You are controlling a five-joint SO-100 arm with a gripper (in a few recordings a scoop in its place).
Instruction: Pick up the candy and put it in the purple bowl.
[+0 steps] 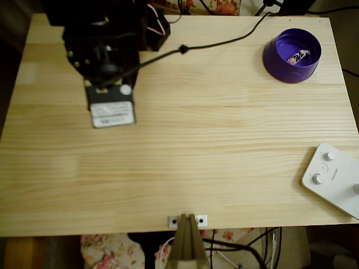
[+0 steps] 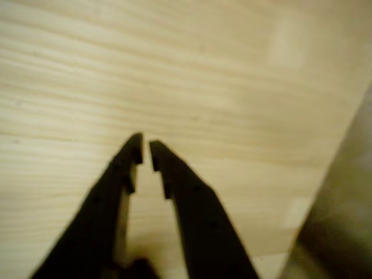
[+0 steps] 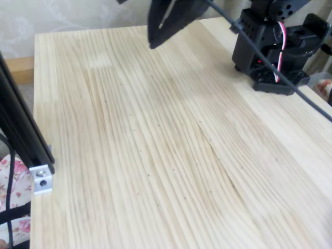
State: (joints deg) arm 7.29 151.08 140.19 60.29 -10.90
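- From above, the candy (image 1: 298, 56) lies inside the purple bowl (image 1: 279, 63), resting on the bowl's floor a little right of its middle; its pink, white and dark wrapper shows against the purple
- The bowl stands on the pale wooden desk (image 1: 185, 145) near the far right corner in this overhead view
- The black arm (image 1: 104, 47) sits at the far left of the desk, well apart from the bowl, with a grey labelled block hanging below it and a black cable (image 1: 224, 40) trailing from it across the desk towards the far edge, passing left of the bowl
- A white device with knobs (image 1: 336, 179) lies at the right edge, nearer the front, well apart from the bowl
- From the wrist, the hand (image 2: 146, 152) hangs above bare wood grain; its two dark fingers (image 2: 192, 203) taper to tips that stand nearly together with only a thin slit between them, and nothing sits in that slit, so it is all but closed and empty
- A darker blurred edge runs down the right side of that wrist picture; I cannot tell what it is
- From the side camera, the hand (image 3: 155, 36) hangs over the far part of the desk (image 3: 155, 155), tips pointing down and clear of the wood, with the arm's black base (image 3: 275, 49) to its right near the desk's far right corner
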